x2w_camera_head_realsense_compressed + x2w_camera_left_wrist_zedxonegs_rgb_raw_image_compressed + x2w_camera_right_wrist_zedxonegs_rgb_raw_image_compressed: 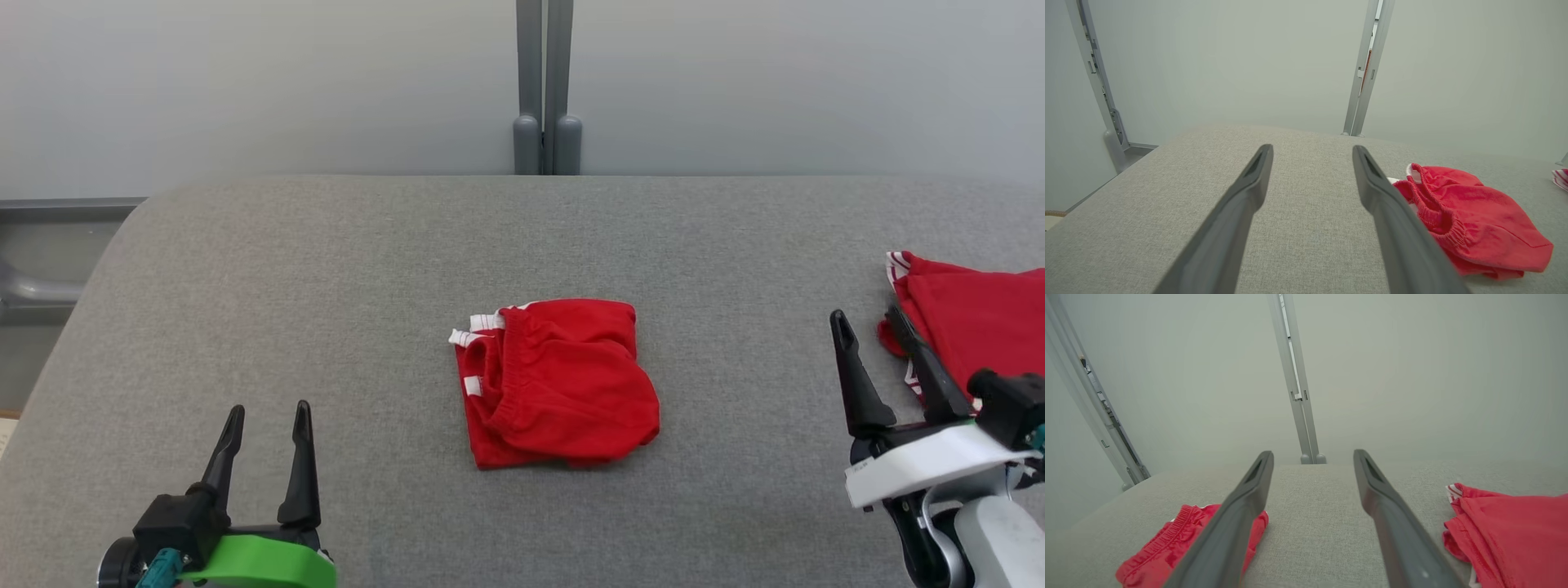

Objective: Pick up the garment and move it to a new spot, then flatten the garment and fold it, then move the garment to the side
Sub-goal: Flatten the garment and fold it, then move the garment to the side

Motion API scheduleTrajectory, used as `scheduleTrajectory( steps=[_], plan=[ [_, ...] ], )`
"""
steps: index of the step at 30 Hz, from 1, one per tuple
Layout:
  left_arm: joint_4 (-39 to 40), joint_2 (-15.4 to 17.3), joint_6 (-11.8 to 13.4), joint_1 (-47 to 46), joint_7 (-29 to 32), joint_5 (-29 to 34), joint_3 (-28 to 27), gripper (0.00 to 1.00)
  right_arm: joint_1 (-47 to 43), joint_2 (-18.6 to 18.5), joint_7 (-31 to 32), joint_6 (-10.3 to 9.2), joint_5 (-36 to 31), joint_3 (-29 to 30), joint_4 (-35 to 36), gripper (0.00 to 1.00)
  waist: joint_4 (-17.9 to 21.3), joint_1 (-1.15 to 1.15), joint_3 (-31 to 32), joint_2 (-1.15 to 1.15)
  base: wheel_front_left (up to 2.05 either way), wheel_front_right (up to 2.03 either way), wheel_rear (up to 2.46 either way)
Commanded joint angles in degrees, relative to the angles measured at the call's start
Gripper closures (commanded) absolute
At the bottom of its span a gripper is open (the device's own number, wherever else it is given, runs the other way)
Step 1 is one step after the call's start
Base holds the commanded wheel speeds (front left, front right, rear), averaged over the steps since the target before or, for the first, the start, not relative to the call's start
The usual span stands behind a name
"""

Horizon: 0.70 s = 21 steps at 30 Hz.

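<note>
The left gripper (269, 407) is hovering at the lower left over the grey padded table (326, 269). Its two dark fingers are standing spread wide apart, pinching nothing and touching nothing, and in the left wrist view the bare cloth of the table is showing through the gap between them. The right gripper (866, 312) is hanging at the right side with its fingers likewise parted wide and holding nothing. In the head view one finger is crossing in front of the edge of a second red garment (980, 327), while in the right wrist view that garment is lying just beside the fingers with a strip of table showing between. The red shorts (563, 384) are lying in the middle of the table, between the two grippers and well apart from both. They are sitting folded into a compact, roughly square bundle, with the gathered elastic waistband curving down the left part and small white tabs of trim sticking out along the upper left edge. The lower right corner is bulging rounded and a little puffed, and the cloth is wrinkling softly across the top layer. Behind the table a grey post (544, 82) is rising against a pale wall (245, 82).
</note>
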State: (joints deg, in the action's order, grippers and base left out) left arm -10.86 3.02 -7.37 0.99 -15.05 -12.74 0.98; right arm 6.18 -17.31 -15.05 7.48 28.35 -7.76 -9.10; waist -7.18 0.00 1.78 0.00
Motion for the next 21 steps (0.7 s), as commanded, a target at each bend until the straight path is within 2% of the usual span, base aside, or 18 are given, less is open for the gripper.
scheduleTrajectory(
  steps=[1, 5, 9, 21],
  plan=[
    [0.4, 0.3, 0.0, 1.1, -0.1, 1.3, -0.2, 0.0, -1.3, 0.9, -0.1, 0.03, -1.4, 1.6, 0.3, 0.0, 0.8, 0.0, 0.0, 0.0, 0.0, 0.0, 0.0],
    [1.3, 0.3, 0.0, 1.6, -0.1, 2.3, -0.8, 0.0, -4.1, 3.7, -0.1, 0.03, -5.0, 4.0, -0.3, 0.0, 1.5, 0.0, 0.4, 0.0, 0.0, 0.0, 0.0],
    [1.9, 0.2, 0.0, 1.9, -0.1, 2.9, -1.0, 0.0, -4.5, 4.9, -0.1, 0.03, -6.5, 4.2, -0.5, 0.0, 2.2, 0.0, 0.3, 0.0, 0.0, 0.0, 0.0],
    [1.3, 0.1, -0.1, 2.0, -0.1, 3.4, -0.6, 0.0, -3.6, 5.0, -0.1, 0.03, -7.3, 2.8, -3.2, 0.0, 2.3, 0.0, 0.3, 0.0, 0.0, 0.0, 0.0]
  ],
)
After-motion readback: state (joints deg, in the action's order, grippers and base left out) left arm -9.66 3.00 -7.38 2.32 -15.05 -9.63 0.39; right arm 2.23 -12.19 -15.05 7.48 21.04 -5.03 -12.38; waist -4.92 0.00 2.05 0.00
